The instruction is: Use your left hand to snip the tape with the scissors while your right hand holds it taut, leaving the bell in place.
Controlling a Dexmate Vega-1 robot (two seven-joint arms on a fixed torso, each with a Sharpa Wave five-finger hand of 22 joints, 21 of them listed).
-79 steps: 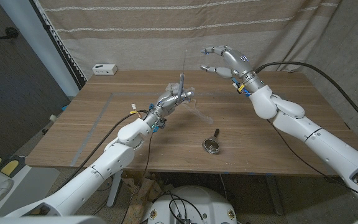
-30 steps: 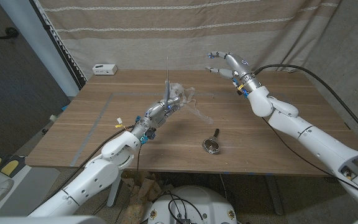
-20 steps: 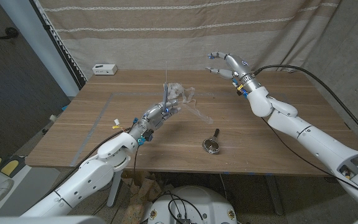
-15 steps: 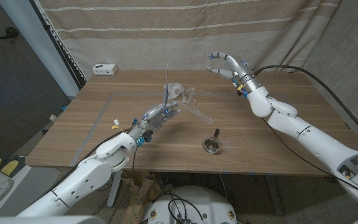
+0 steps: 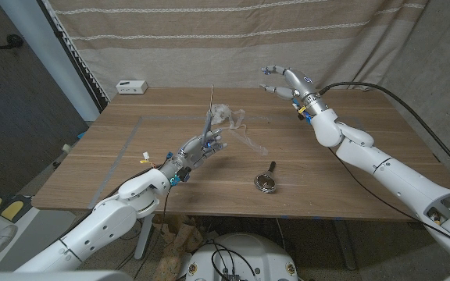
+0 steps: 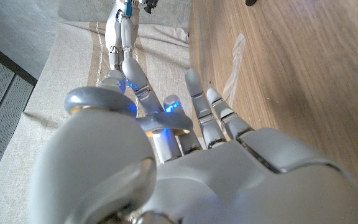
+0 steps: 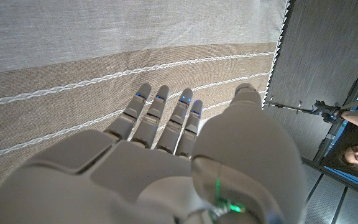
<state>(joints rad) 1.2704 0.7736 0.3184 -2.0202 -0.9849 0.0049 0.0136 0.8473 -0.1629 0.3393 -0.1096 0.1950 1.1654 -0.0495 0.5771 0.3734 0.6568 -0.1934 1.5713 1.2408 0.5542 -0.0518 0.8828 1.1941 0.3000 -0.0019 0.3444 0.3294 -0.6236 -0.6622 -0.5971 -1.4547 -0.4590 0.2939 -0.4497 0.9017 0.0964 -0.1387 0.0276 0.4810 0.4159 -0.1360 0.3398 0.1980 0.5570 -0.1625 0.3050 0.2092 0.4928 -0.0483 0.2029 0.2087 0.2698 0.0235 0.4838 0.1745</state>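
Pointing upright: scissors (image 5: 208, 119) | tape (image 5: 241, 134) clear, crumpled, slack

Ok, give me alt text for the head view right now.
The left hand holds thin metal scissors upright over the wooden table, beside crumpled clear tape. The right hand hovers open; a small metal bell lies near the front edge.

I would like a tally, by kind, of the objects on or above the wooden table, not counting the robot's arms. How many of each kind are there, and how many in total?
scissors, held in the left hand: 1
clear tape: 1
bell: 1
white box: 1
Total: 4
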